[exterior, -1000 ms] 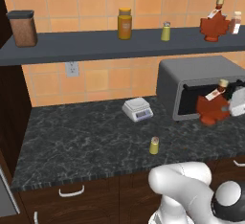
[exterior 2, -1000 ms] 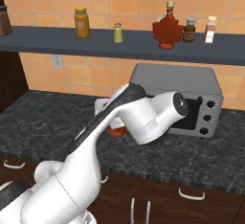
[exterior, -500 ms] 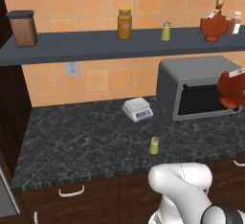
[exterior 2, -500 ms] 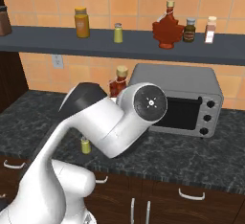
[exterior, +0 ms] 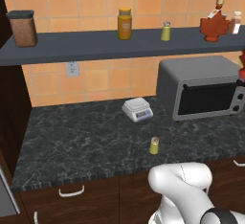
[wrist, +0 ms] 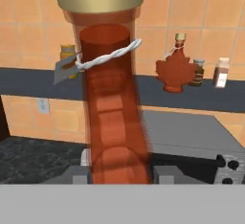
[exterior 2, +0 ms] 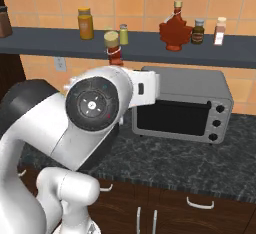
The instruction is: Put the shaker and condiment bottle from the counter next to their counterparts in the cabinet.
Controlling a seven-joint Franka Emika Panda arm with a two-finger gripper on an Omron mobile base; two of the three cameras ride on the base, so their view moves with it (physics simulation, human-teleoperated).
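Since half a second ago the arm has lifted and swung: in the right base view the held condiment bottle (exterior 2: pixel 113 48) now has its cork cap up at shelf height, where before it sat lower, beside the microwave (exterior 2: pixel 186 109). In the left base view only a red sliver of it shows at the right edge, above the microwave. Hand view: gripper (wrist: pixel 122 174) is clamped on the bottle, fingers (wrist: pixel 76 174) pressed on either side of the red glass low down, neck, tag string and cap rising close to the lens. The shaker (exterior: pixel 154 145) sits upright on the dark counter (exterior: pixel 72 141), in front of the small scale (exterior: pixel 137 110), well apart from the arm. On the cabinet (exterior 2: pixel 60 40): matching shaker (exterior 2: pixel 123 34), amber jar (exterior 2: pixel 85 23) to its left, matching red leaf bottle (exterior 2: pixel 175 28) to its right, then a dark jar (exterior 2: pixel 199 31) and a pale bottle (exterior 2: pixel 219 31). Brown canister (exterior: pixel 22 28) at the shelf's far left.
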